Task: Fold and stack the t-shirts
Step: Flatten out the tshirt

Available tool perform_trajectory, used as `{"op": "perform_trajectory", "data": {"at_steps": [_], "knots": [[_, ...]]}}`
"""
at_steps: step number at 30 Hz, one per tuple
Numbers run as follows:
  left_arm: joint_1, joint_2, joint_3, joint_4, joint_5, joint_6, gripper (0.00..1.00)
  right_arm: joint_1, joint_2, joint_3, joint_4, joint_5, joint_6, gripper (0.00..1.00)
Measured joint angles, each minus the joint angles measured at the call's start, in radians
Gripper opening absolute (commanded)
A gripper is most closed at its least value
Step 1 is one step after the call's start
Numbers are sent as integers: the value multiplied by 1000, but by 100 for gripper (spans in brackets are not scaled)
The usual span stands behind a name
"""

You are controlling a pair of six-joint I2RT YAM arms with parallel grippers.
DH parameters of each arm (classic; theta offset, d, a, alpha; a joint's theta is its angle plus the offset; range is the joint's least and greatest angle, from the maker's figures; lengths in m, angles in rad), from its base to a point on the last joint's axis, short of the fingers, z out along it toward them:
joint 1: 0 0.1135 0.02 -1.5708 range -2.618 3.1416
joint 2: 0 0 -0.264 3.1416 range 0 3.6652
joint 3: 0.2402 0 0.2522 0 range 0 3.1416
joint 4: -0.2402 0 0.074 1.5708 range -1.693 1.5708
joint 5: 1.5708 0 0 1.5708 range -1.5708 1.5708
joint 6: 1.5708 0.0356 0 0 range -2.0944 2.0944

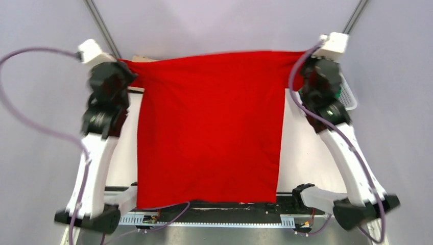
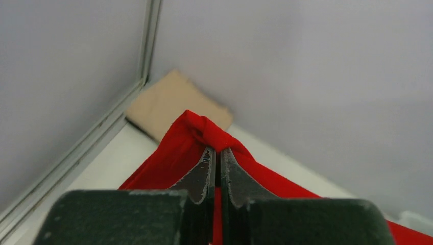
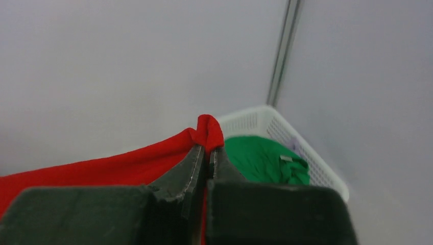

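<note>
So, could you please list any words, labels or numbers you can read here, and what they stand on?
No text is readable anywhere.
The small tag on the green t-shirt in the basket is too small to read.
The red t-shirt and the tan t-shirt show no lettering.

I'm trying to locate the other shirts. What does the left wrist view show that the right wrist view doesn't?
Only the left wrist view shows the tan shirt, lying flat in the table's far corner. Only the right wrist view shows the green shirt inside the white basket. Both show the red shirt, with a bunched corner clamped in that arm's own shut fingers: the left gripper in one, the right gripper in the other.
</note>
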Motion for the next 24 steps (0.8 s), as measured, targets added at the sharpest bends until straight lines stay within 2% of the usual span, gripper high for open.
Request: {"op": "perform_trajectory", "data": {"at_steps": [1, 3, 4, 5, 6, 8, 10, 11, 19, 24], "knots": [[3, 60, -27, -8, -17, -7, 14, -40, 45, -50, -1, 3, 13, 3], [15, 210, -105, -18, -27, -37, 34, -109, 155, -144, -26, -13, 71, 19], [21, 279, -141, -21, -23, -46, 57, -143, 213, -195, -46, -39, 108, 29], [28, 361, -187, -31, -13, -66, 66, -164, 255, -231, -68, -66, 139, 43], [34, 425, -223, -45, -5, -73, 85, -187, 297, -265, -97, -98, 170, 56], [45, 542, -279, -101, 17, -102, 98, -212, 357, -295, -145, -148, 221, 78], [51, 600, -289, -156, 36, -120, 100, -231, 393, -295, -168, -180, 259, 98], [52, 607, -289, -162, 45, -124, 100, -233, 394, -295, -171, -194, 276, 100], [53, 508, -273, -129, 131, -134, 100, -230, 332, -282, -166, -359, 361, 100], [46, 442, -301, -109, 268, -156, 100, -230, 254, -326, -139, -523, 399, 100]]}}
